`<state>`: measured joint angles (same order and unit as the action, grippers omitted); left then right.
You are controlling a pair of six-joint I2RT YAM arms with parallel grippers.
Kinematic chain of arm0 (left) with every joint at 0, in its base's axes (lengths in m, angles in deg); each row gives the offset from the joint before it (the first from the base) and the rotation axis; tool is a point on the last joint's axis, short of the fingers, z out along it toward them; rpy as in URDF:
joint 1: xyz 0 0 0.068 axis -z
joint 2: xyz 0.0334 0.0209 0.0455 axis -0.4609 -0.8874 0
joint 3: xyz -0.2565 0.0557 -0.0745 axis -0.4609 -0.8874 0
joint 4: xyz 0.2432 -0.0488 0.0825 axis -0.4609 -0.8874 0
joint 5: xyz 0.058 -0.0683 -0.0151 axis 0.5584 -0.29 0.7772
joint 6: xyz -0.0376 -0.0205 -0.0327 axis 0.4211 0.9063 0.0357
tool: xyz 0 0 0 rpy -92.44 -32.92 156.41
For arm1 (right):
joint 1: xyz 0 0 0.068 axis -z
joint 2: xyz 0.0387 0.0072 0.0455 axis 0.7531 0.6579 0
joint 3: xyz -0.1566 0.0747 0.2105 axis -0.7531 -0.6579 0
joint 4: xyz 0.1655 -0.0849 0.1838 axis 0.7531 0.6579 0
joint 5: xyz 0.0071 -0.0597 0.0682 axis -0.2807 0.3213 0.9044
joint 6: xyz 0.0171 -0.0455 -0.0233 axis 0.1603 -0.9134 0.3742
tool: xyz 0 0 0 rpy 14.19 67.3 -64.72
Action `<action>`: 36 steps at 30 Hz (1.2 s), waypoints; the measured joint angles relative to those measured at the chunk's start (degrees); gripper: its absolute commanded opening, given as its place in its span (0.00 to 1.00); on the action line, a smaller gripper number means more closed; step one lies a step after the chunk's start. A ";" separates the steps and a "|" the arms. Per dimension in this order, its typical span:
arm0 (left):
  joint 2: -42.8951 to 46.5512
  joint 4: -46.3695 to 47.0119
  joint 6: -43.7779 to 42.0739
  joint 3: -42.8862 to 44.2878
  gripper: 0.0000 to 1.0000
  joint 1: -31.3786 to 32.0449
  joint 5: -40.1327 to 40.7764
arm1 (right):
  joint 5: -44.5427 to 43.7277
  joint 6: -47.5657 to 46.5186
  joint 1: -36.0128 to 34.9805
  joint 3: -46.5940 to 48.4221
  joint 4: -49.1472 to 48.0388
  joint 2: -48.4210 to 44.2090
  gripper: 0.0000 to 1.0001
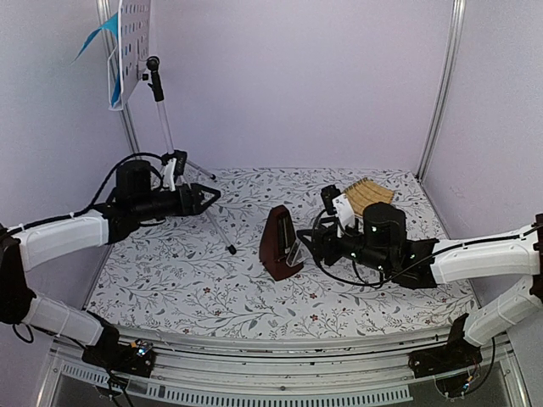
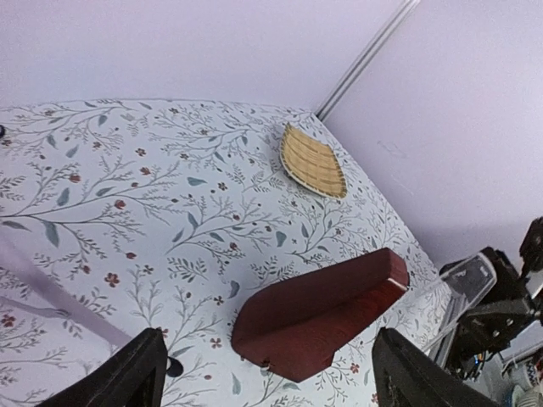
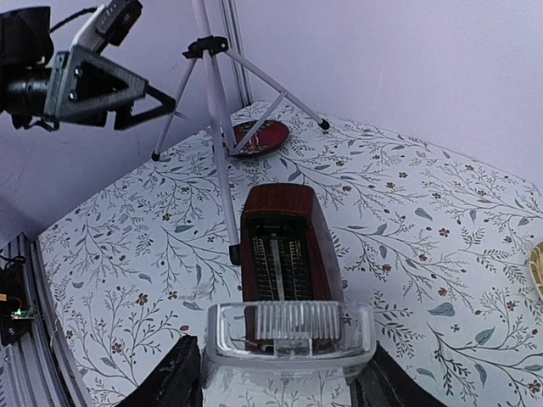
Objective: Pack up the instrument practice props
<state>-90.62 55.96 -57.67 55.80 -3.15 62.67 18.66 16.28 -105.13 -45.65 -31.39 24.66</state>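
Hovering by the back left corner of the table, the left gripper has its jaws spread wide and nothing between them. It sits just beside the legs of the music stand, though I can't tell whether it touches one. The stand is upright in that corner, with its white perforated desk up high and the blue sheets on it. The metronome stands upright near the middle of the table, its face bare. Just to its right, the right gripper is clamped on a clear cover. A woven tray lies toward the back right corner, and a dark red plate sits under the stand's legs.
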 measured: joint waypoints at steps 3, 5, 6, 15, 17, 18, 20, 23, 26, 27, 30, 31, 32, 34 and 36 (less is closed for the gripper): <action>1.64 -7.34 -0.44 4.20 0.87 -5.70 -3.80 | -1.60 -0.35 -1.01 0.81 -0.63 2.75 0.54; 2.73 -13.35 -2.67 8.76 0.87 -8.48 -5.16 | -2.54 -0.44 -1.33 1.29 -1.14 4.52 0.54; 2.95 -13.99 -3.04 9.33 0.87 -9.44 -5.25 | -3.04 -0.46 -1.44 1.53 -1.36 5.27 0.54; 9.03 -23.21 -15.13 11.32 0.88 -11.34 4.79 | -6.45 -2.19 -2.75 3.50 -5.35 10.05 0.54; 10.75 -23.71 -17.03 9.31 0.88 -11.34 7.78 | -6.88 -2.84 -3.10 3.93 -6.45 11.08 0.54; 11.28 -24.04 -17.94 8.61 0.88 -11.34 9.29 | -7.10 -3.26 -3.26 4.31 -6.88 11.82 0.54; 11.69 -24.20 -18.99 7.76 0.88 -11.34 10.86 | -7.32 -4.09 -3.34 4.57 -7.82 12.94 0.54; 11.91 -24.41 -19.98 7.04 0.88 -11.34 11.98 | -7.52 -5.31 -3.34 4.98 -8.57 14.64 0.54; 11.91 -24.41 -20.52 7.02 0.88 -11.34 12.52 | -7.63 -6.21 -3.34 5.38 -8.98 15.91 0.54; 11.91 -24.41 -20.61 7.02 0.88 -11.34 12.63 | -7.67 -6.40 -3.34 5.38 -9.01 16.04 0.54; 11.91 -24.41 -20.79 7.02 0.88 -11.34 12.83 | -7.91 -7.13 -3.34 5.38 -9.44 16.37 0.54; 11.91 -24.41 -20.79 7.02 0.88 -11.34 12.85 | -8.07 -7.37 -3.34 5.38 -9.62 16.41 0.54; 11.91 -24.41 -20.79 6.99 0.88 -11.34 12.83 | -8.26 -7.58 -3.34 5.38 -9.81 16.46 0.54; 11.91 -24.39 -20.79 6.99 0.88 -11.34 12.83 | -8.66 -8.02 -3.34 5.38 -10.08 16.52 0.54; 11.91 -24.41 -20.79 6.99 0.88 -11.34 12.83 | -8.98 -8.83 -3.34 5.38 -10.36 16.61 0.54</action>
<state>-78.70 31.55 -78.45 62.80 -14.50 75.50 9.68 7.44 -108.47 -40.28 -41.75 41.27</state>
